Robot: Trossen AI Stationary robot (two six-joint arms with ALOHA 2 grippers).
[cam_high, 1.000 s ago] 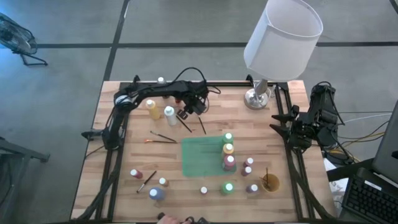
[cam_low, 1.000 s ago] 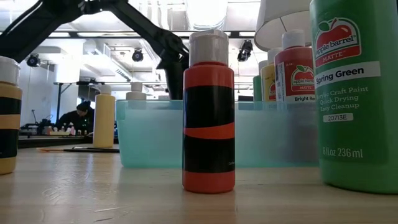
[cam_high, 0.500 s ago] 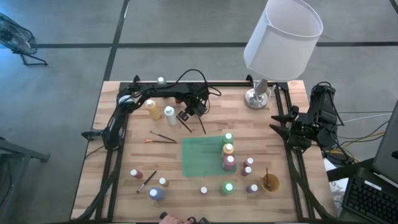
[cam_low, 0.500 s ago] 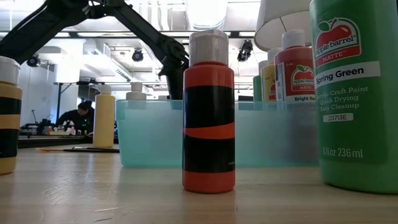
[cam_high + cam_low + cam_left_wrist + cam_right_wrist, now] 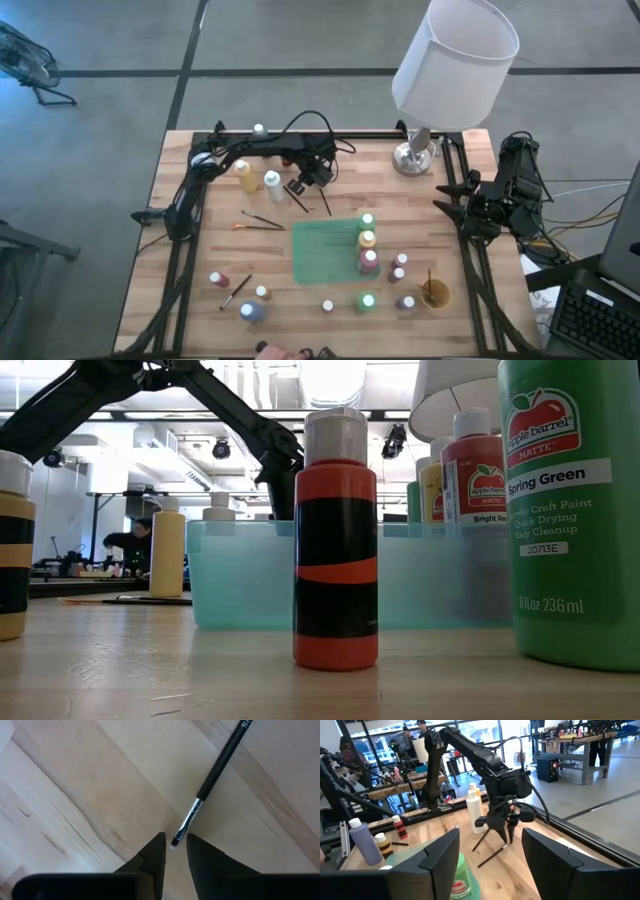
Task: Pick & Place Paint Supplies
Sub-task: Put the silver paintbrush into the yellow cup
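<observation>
A thin black-handled brush [image 5: 220, 765] lies flat on the wooden table, its metal collar and bristle end toward my left gripper [image 5: 175, 840]. That gripper [image 5: 298, 187] points down over the far middle of the table. It is open by a narrow gap, with one fingertip on either side of the bristle end, and I see no touch. A second brush [image 5: 325, 200] lies just left of it. Yellow [image 5: 243, 175] and white [image 5: 272, 181] paint bottles stand to its left. My right gripper [image 5: 490, 855] is open, with nothing between its fingers, at the table's right edge [image 5: 450, 203].
A pale green bin [image 5: 320, 250] sits mid-table with three bottles [image 5: 367, 240] along its right side. Several more bottles [image 5: 250, 310] and brushes [image 5: 262, 220] are scattered toward the near edge. A tan cup [image 5: 434, 294] stands near right, and a lamp [image 5: 415, 155] at the far right.
</observation>
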